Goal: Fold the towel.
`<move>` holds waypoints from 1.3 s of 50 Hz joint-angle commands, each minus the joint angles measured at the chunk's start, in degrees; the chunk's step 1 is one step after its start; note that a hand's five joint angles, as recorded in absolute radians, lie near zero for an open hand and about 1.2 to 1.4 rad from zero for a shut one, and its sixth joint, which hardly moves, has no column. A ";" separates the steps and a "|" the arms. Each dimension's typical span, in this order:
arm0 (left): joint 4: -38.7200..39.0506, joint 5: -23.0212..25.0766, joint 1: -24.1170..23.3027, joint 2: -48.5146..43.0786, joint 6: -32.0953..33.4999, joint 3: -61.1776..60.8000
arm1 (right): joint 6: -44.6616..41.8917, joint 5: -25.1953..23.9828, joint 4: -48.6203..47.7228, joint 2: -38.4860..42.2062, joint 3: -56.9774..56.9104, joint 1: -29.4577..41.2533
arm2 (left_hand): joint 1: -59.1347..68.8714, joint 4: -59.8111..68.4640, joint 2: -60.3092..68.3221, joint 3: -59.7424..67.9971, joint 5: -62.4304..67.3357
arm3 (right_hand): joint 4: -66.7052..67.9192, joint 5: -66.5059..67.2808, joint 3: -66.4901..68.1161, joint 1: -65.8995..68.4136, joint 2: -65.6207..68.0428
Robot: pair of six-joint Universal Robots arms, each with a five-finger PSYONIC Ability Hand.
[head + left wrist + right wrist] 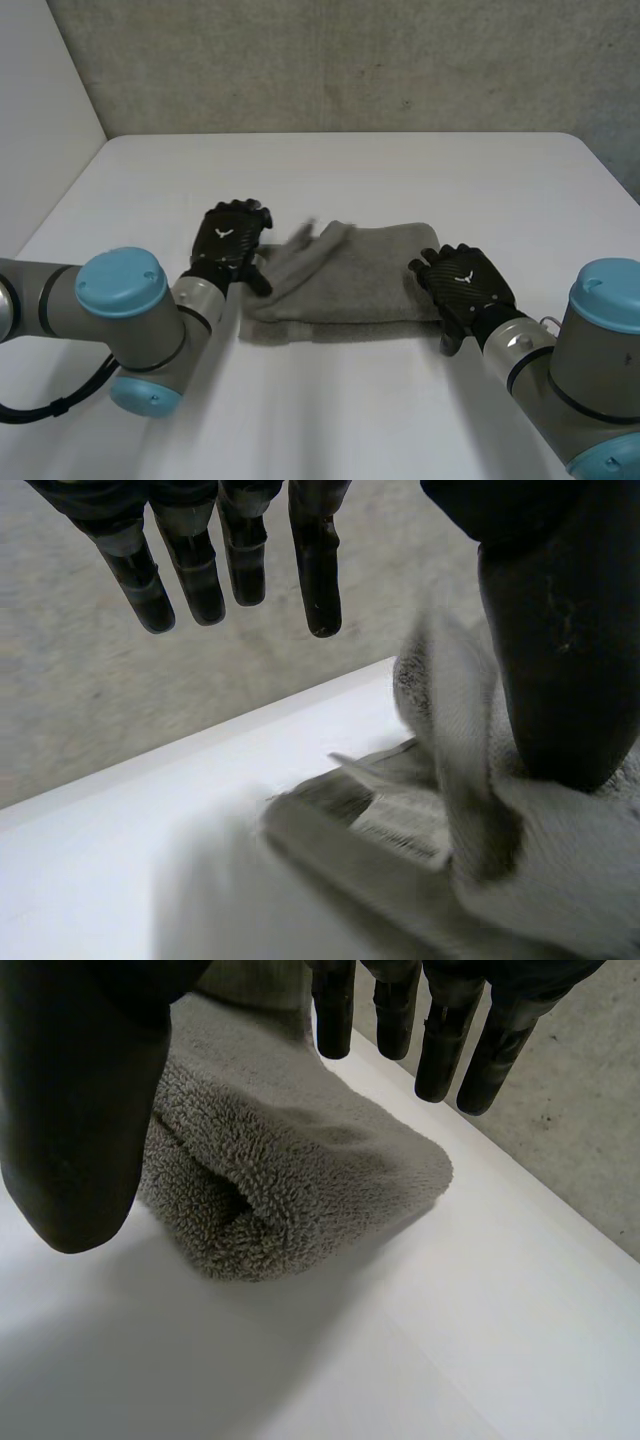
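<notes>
Towel: I see a grey towel (350, 275) folded into a thick band at the middle of the white table (400, 170), lying between the two hands.
Left hand: my left hand (230, 245) sits at the towel's left end. Its fingers (320, 570) are straight and spread wide, clear of the cloth, and the thumb (555, 630) touches the towel, gripping nothing.
Flap: a loose corner (450, 710) stands up just beside that thumb.
Right hand: my right hand (465, 285) is at the right end — fingers (440, 1050) straight and wide apart from the thumb (75, 1090), the folded end beneath the palm, unheld.
</notes>
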 commanded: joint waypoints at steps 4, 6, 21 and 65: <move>-0.63 -1.78 0.73 0.47 1.77 -1.47 | -1.47 0.06 -1.01 -0.01 0.36 0.48 | -1.06 -1.34 -0.78 -1.14 0.56 | -4.56 -3.37 -3.98 -3.60 -3.99; -0.63 -1.70 0.64 1.69 3.08 -2.78 | -1.47 0.06 -1.28 -0.01 0.36 0.39 | -1.39 -1.68 -1.11 -1.47 0.23 | -3.88 -2.70 -3.30 -2.92 -3.32; -0.02 -0.82 -0.33 6.36 3.35 -6.91 | -3.58 -0.12 -4.88 2.80 -0.16 -0.40 | -1.39 -1.68 -1.11 -1.48 0.22 | 9.41 10.60 9.99 10.37 9.98; 0.25 3.40 1.17 12.07 5.11 -9.29 | -24.24 -7.33 10.67 -4.49 -1.83 -17.45 | -2.07 -2.35 -1.79 -2.15 -0.45 | 65.37 66.55 65.95 66.33 65.93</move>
